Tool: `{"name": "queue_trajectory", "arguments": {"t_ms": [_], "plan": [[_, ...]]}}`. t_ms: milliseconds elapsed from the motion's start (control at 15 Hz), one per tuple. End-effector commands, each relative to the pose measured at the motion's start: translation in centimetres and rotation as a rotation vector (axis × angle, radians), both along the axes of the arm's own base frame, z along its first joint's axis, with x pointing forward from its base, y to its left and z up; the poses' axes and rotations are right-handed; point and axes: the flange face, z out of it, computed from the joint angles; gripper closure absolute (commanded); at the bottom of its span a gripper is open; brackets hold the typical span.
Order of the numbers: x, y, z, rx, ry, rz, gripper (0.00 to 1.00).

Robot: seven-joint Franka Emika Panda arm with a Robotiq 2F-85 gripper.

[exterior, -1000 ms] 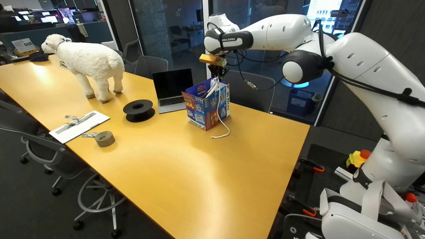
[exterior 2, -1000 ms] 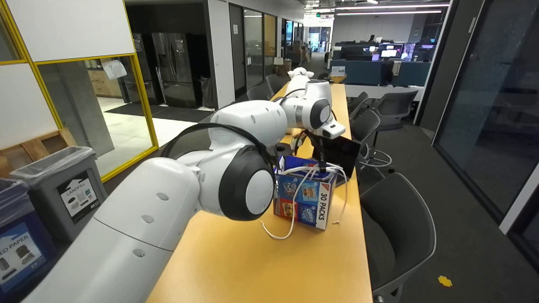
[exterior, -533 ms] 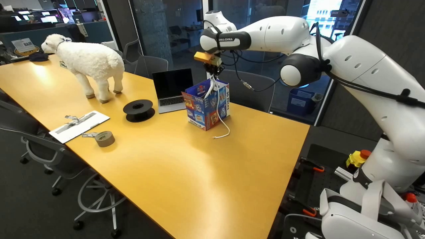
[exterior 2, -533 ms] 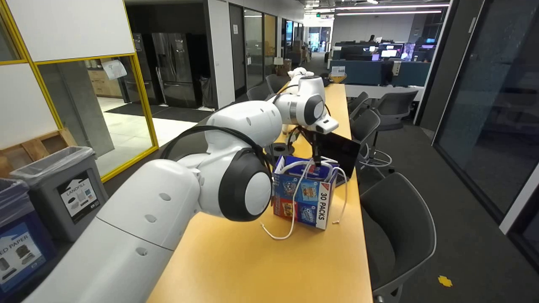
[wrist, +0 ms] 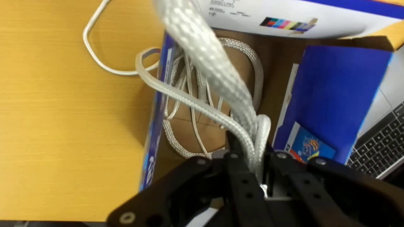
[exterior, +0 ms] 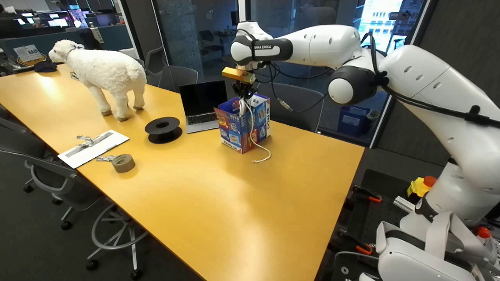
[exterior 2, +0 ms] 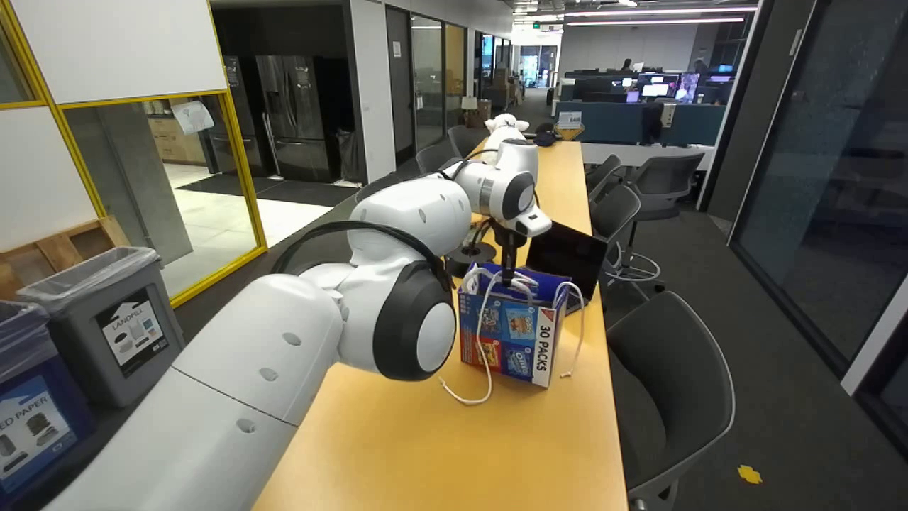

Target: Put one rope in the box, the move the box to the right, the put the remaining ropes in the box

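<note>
Remotely, I hold a white braided rope (wrist: 208,63) pinched in my black two-fingered gripper (wrist: 254,153) at the mouth of the open blue printed-cardboard box (exterior 2: 516,333); white cords (wrist: 258,77) lie looped inside; a thin white end (exterior 2: 469,403) drapes outside onto the yellow wooden table (exterior 2: 425,454).

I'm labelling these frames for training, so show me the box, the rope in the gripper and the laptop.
Box (exterior 2: 521,326), in an exterior view: on its blue printed side.
Rope (wrist: 219,70), in the wrist view: on its thick braided stretch.
Laptop (exterior: 203,100), in an exterior view: on its dark screen.
</note>
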Motion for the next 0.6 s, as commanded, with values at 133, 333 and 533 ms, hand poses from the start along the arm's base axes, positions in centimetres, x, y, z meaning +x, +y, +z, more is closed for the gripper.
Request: {"name": "queue_trajectory", "arguments": {"t_ms": [133,333,533], "plan": [[0.3,0.2,-3.1,0.047,0.020,0.026,0.93],[0.3,-0.2,-3.5,-0.016,0.032,0.009,0.78],[0.3,-0.8,-3.0,-0.065,0.032,0.002,0.46]]}}
